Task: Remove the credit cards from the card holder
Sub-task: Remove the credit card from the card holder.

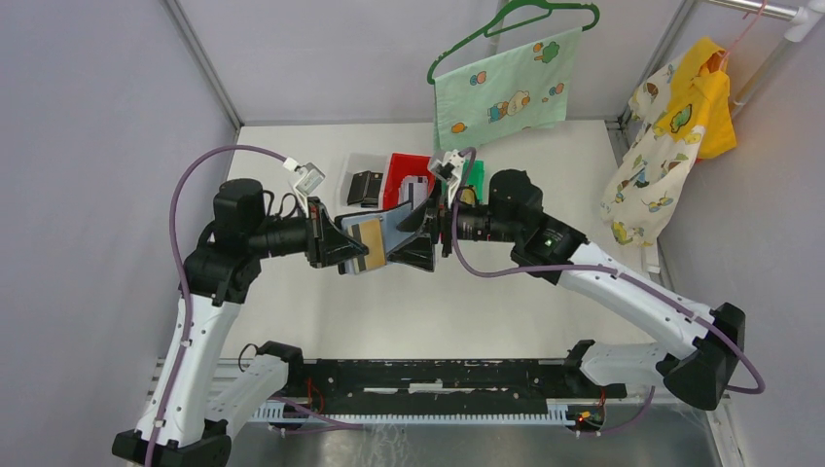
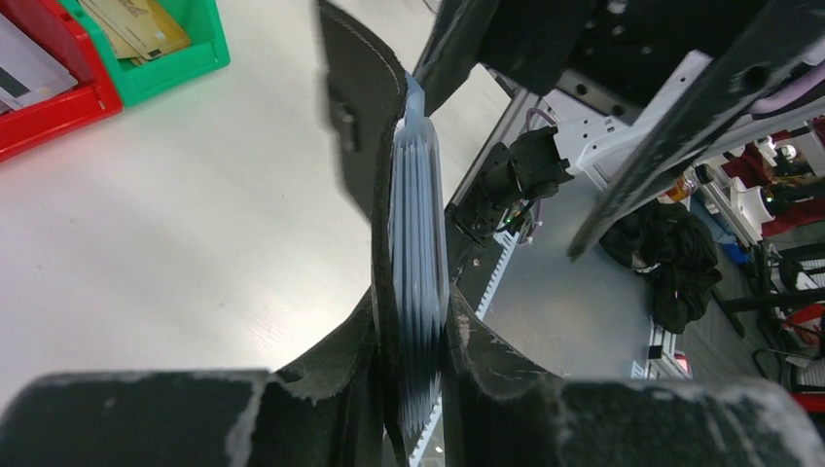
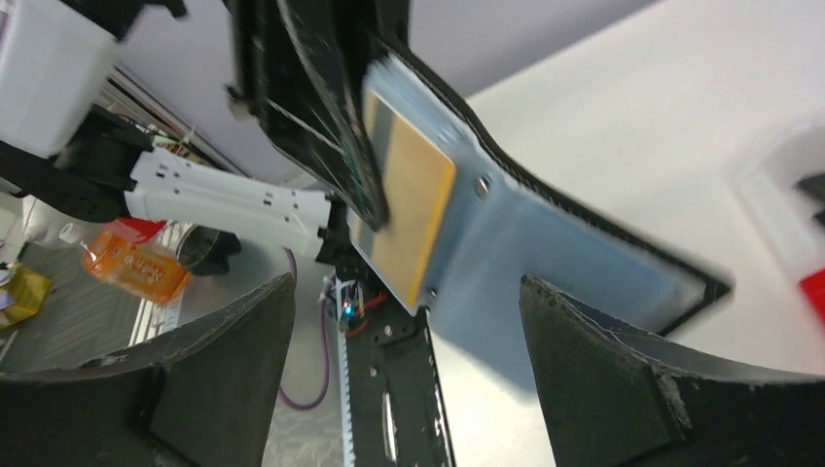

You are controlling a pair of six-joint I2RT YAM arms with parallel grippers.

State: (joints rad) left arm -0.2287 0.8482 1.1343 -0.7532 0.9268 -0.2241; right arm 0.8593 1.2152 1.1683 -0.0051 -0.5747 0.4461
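My left gripper (image 1: 348, 251) pinches the open card holder (image 1: 397, 226) in mid-air, frame centre; my right gripper (image 1: 420, 238) hangs spread just beside it. Next, I judge: close on the tan-gold card (image 3: 413, 195) at its edge and slide it out. The right wrist view shows that card's face; the left wrist view shows only stacked sleeves edge-on

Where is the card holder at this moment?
In the top view, the card holder is above the middle of the table, clamped by the left gripper, with the open right gripper at its other end and the red bin behind.
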